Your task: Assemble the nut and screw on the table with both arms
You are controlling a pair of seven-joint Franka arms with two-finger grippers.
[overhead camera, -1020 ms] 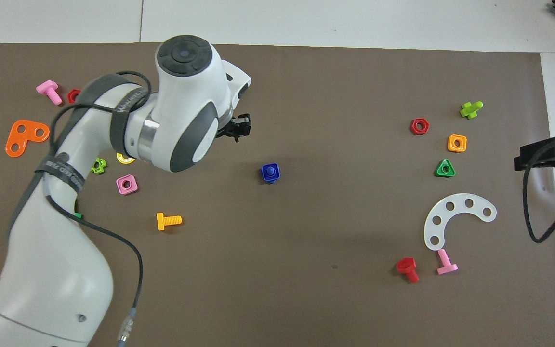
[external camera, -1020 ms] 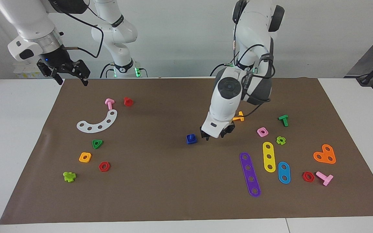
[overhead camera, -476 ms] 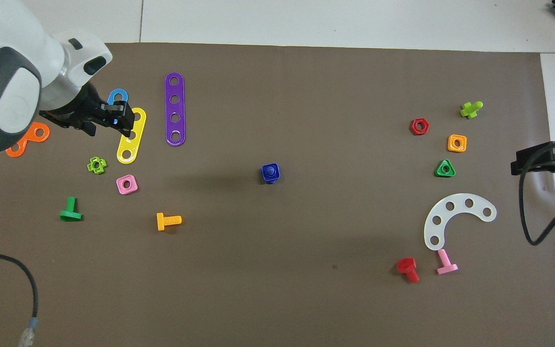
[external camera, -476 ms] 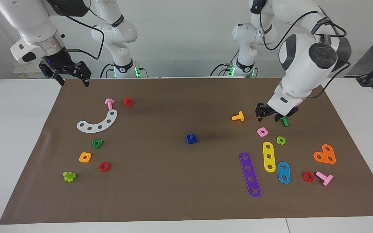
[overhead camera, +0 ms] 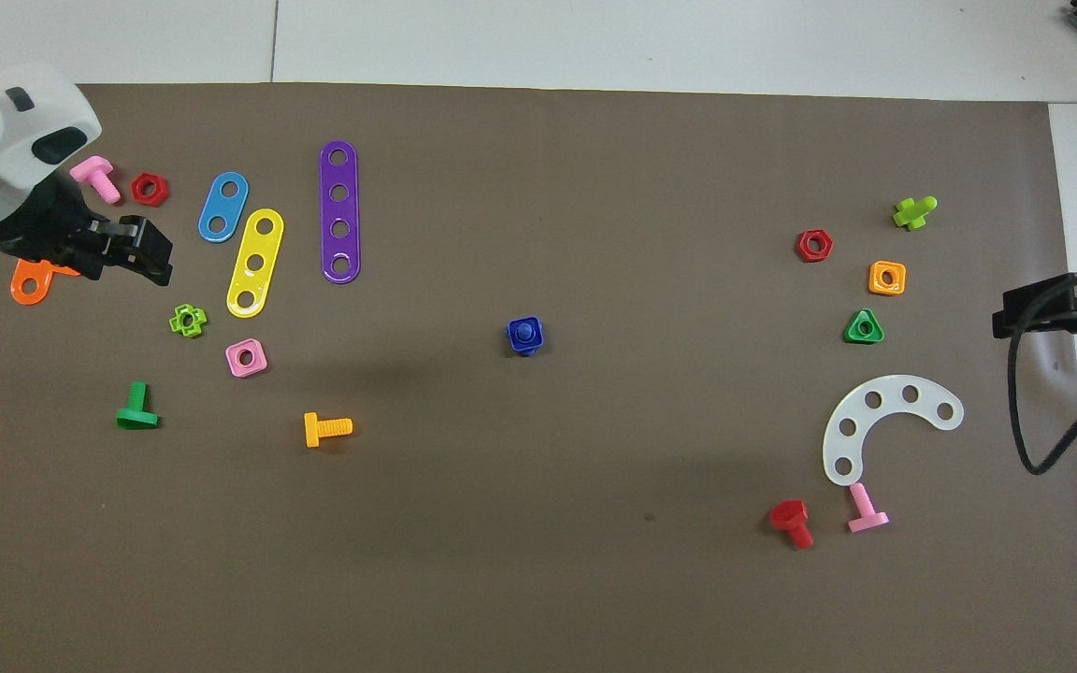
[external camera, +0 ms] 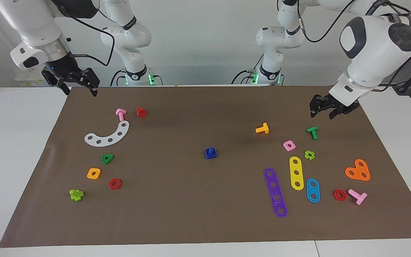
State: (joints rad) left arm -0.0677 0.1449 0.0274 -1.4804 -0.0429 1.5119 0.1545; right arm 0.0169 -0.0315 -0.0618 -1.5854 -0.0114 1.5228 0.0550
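Now centred on the mat [external camera: 205, 214]: nut [external camera: 211, 154] seated on screw [external camera: 211, 151]. Left gripper [external camera: 325, 109] raised, empty, fingers part open. Right gripper [external camera: 77, 85] raised at its mat corner, fingers apart, empty.

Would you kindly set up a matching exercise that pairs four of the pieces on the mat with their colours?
Pieces:
1. square nut beside the cross-shaped piece
2. four-hole strip
3. heart-shaped plate
4. nut assembled on the screw at mid-mat

Colours:
A. purple
B. dark blue
C. pink
D. orange

Pairs: 1-C, 2-A, 3-D, 4-B
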